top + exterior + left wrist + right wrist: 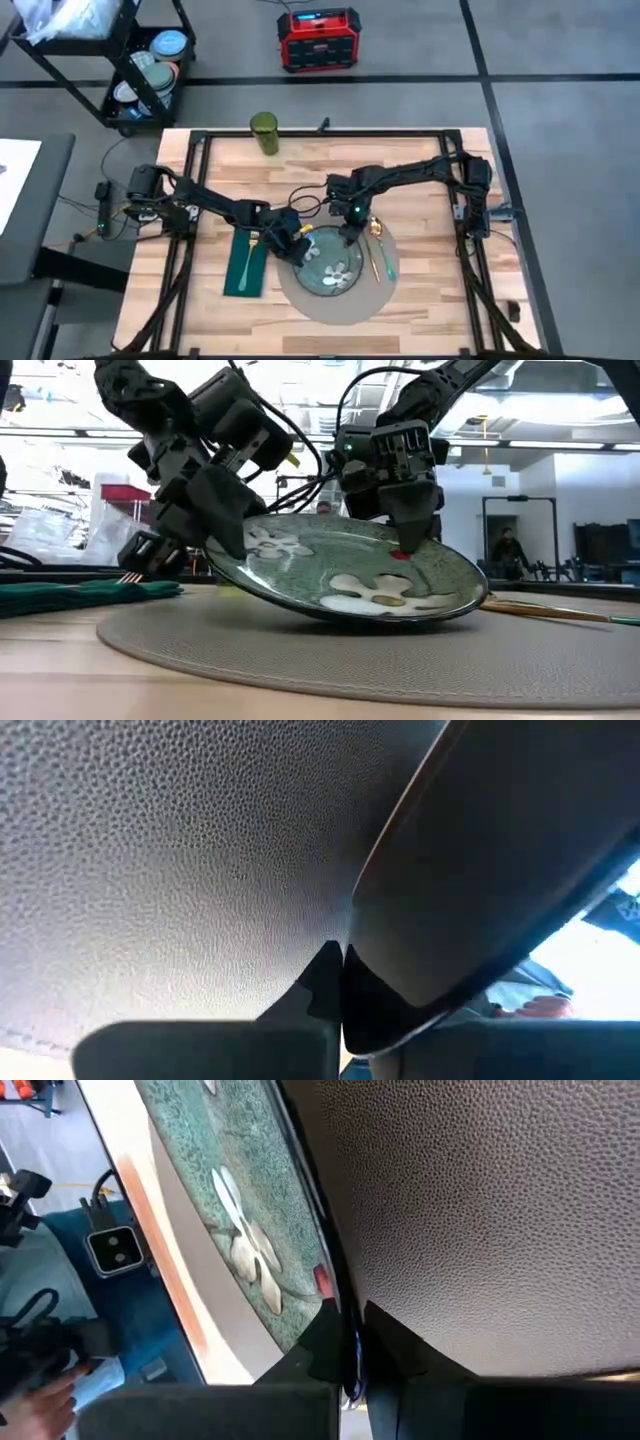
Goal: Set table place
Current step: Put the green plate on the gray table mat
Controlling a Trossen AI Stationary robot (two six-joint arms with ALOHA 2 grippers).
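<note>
Both grippers, left point(225, 535) and right point(410, 540), pinch opposite rims of the plate point(350, 575), tilted over the mat point(330, 660).

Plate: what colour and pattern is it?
Dark speckled green plate with white flowers; low view shows it best.

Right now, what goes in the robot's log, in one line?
dark green floral plate tilted on round grey-beige mat | left gripper grips raised rim | right gripper touches plate

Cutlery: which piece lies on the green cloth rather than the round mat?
The gold fork, lying lengthwise on the dark green cloth left of the floral plate. The other two pieces lie on the round mat, right of the plate.
</note>
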